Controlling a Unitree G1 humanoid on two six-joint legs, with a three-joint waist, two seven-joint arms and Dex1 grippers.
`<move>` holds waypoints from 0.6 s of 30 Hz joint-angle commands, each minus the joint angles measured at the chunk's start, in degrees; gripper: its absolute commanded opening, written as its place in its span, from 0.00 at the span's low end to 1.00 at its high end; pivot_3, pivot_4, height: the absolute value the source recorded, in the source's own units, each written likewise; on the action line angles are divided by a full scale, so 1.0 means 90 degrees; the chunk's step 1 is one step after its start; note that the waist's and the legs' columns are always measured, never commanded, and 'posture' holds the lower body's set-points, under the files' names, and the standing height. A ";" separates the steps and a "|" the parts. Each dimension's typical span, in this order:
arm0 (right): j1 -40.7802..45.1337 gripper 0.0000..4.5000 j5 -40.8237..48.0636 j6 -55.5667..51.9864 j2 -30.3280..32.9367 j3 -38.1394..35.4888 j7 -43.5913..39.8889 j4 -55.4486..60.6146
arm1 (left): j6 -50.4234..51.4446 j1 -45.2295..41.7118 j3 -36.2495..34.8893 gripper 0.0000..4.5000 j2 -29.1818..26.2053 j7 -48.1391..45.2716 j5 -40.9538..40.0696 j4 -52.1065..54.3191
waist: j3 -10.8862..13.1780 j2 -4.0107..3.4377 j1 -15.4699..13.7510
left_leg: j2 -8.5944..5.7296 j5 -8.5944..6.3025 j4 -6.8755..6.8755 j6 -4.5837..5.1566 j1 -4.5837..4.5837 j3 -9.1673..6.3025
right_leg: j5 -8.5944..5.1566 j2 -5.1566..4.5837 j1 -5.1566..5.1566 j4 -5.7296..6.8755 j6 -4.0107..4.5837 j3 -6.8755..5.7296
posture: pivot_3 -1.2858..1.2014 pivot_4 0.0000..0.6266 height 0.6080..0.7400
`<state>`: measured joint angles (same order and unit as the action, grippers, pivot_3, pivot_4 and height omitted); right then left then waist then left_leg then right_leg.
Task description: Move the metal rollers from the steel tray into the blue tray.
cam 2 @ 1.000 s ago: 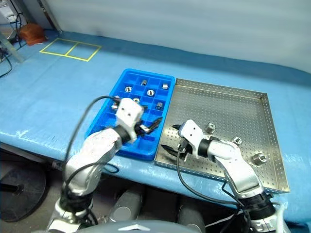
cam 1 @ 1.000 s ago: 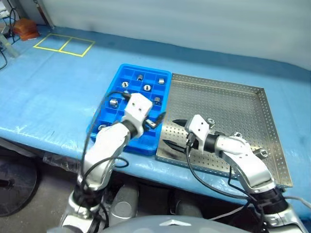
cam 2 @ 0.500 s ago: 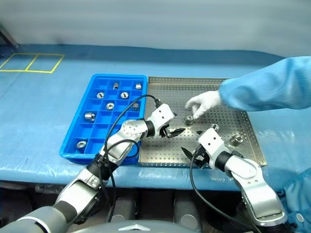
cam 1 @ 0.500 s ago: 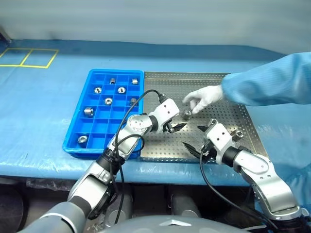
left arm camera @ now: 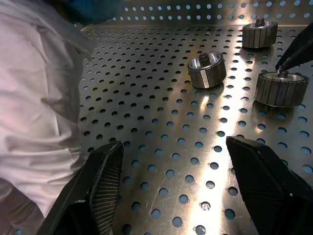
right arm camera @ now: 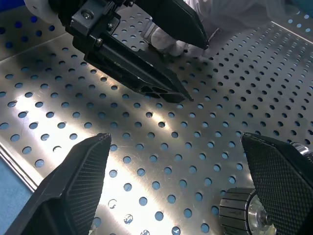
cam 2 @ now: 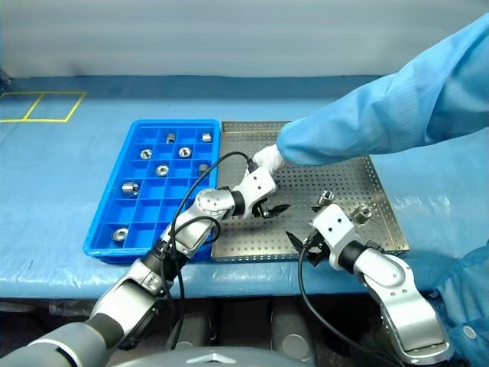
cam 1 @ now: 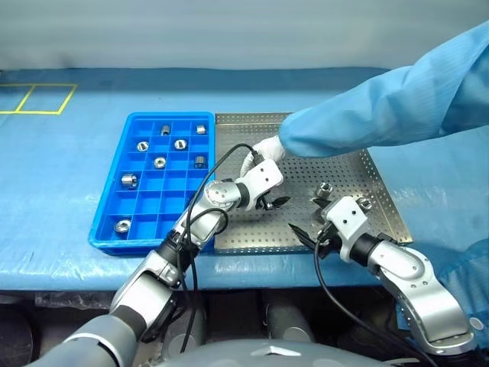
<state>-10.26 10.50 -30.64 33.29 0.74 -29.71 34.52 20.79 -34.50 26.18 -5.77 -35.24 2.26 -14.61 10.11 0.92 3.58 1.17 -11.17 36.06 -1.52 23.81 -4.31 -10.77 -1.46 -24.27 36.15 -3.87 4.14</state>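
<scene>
Your table has a blue cover [cam 1: 61,183] with yellow tape squares [cam 1: 34,98] far left. Blue tray [cam 1: 107,222] holds eight rollers [cam 1: 128,180]; steel tray [cam 1: 382,205] beside it holds three more [left arm camera: 207,70], plus a person's gloved hand [cam 1: 267,148]. Left gripper [cam 1: 269,202] and right gripper [cam 1: 309,225] sit over the steel tray, the left partly open, the right spread wide, both empty.

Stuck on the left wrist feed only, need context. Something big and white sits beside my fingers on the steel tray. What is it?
Observer: A person's gloved hand, close beside the left gripper. Its blue sleeve reaches across the steel tray from the robot's right.
Operator: And the other arm?
Observer: The right gripper is open and empty, low over the tray's near edge.
Operator: Blue tray status?
Observer: The blue tray sits just left of the steel one and holds eight metal rollers, each in its own compartment.
</scene>
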 commanded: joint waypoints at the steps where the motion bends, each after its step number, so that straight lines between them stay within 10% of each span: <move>1: 0.0092 1.00 -0.0023 0.0044 -0.0034 0.0023 0.0026 0.0134 | -0.0029 -0.0015 -0.0101 0.81 0.0015 0.0101 0.0101 0.0283 | 0.0000 0.0000 0.0000 | 0.0000 0.0000 0.0000 0.0000 -0.0001 0.0000 | 0.0000 0.0000 0.0000 0.0001 0.0000 0.0001 | 0.50 0.24 1.00; 18: 0.0213 1.00 -0.0161 0.0184 -0.0265 0.0293 0.0048 -0.0090 | 0.0920 -0.0898 0.0133 0.81 -0.0958 0.0234 0.1253 0.0491 | 0.0000 0.0000 -0.0016 | 0.0000 0.0001 0.0001 0.0001 -0.0008 0.0001 | 0.0000 0.0003 0.0000 0.0017 0.0001 0.0005 | 0.50 0.24 1.00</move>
<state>-9.13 9.32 -30.30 31.10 3.66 -29.65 33.05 28.94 -41.22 26.11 -14.35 -33.65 11.43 -10.69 10.11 0.92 3.43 1.16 -11.16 36.07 -1.51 23.75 -4.30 -10.77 -1.43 -24.27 36.30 -3.87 4.19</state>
